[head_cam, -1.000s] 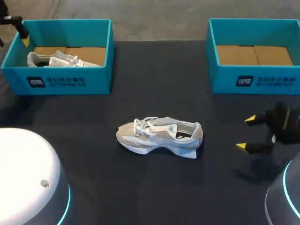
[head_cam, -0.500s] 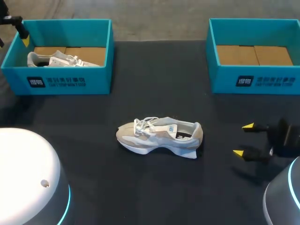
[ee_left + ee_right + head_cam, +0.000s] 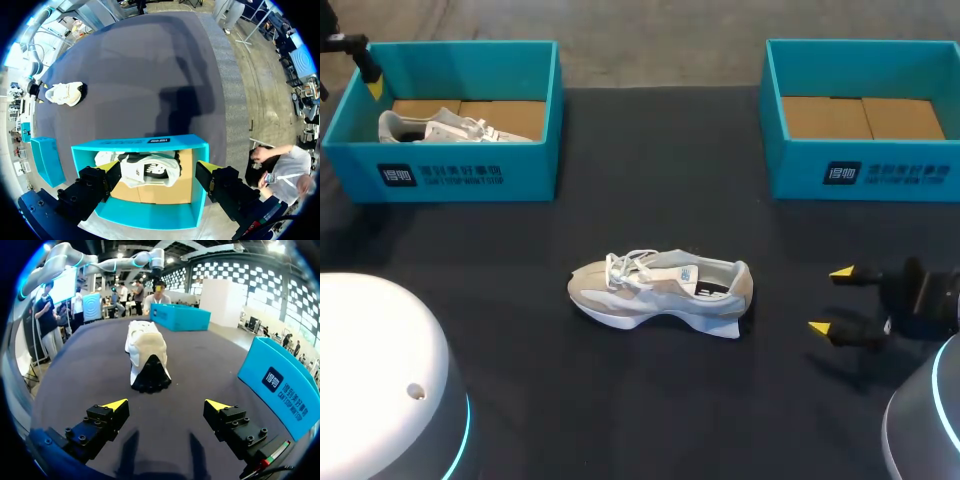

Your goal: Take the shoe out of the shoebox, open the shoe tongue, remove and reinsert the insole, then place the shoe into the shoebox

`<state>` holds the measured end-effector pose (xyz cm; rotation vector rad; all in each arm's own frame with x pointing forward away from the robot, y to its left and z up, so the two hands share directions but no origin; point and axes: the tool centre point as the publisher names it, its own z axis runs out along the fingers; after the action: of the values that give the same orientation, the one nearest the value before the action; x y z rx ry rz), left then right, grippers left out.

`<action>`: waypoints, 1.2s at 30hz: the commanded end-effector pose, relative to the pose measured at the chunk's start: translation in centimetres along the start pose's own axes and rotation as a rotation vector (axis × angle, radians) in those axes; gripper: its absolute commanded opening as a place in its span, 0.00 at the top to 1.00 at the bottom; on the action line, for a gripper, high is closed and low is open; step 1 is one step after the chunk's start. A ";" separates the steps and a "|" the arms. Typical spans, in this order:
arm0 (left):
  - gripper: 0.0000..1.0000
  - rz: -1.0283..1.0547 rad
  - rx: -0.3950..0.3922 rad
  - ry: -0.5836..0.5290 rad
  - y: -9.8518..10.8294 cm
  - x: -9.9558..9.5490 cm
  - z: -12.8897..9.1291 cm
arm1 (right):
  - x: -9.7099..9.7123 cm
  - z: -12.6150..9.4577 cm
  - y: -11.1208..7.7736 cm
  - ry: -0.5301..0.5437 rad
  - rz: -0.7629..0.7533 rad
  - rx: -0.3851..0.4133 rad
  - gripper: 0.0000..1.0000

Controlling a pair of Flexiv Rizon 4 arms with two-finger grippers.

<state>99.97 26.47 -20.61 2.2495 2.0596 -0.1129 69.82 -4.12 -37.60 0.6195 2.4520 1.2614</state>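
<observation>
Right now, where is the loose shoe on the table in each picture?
Head view: shoe mid-table, toe pointing left.
Left wrist view: shoe far across the table, beyond the shoebox.
Right wrist view: shoe ahead of the right gripper, heel nearest.
Shared landmark: the shoebox with another shoe inside.

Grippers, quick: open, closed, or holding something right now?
Left gripper: open, holding nothing, above the shoebox.
Right gripper: open, holding nothing, facing the shoe.

The dark surface (image 3: 650, 190) in front of me carries a pale shoe (image 3: 660, 290) upright on its sole near the middle, toe toward my left. The left shoebox (image 3: 460, 172) and the right shoebox (image 3: 865, 172), both teal, stand at its far corners.
</observation>
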 end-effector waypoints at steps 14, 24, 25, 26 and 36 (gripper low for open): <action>0.00 0.001 -0.003 0.001 -0.1 0.0 0.0 | 0.7 1.6 0.3 -0.004 0.021 -0.008 0.00; 0.00 0.001 -0.003 0.001 -0.1 0.0 0.0 | 1.3 2.9 0.5 0.004 0.038 -0.043 0.00; 0.00 0.001 -0.003 0.001 -0.1 0.0 0.0 | 1.3 2.9 0.6 0.004 0.038 -0.044 0.00; 0.00 0.001 -0.003 0.001 -0.1 0.0 0.0 | 1.3 3.1 0.7 0.009 0.040 -0.050 0.00; 0.00 0.001 -0.003 0.001 -0.1 0.0 0.0 | 1.5 4.6 1.3 0.024 0.045 -0.067 0.00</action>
<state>99.97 26.47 -20.61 2.2496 2.0597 -0.1128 70.41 -0.16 -38.95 0.6451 2.4135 1.3758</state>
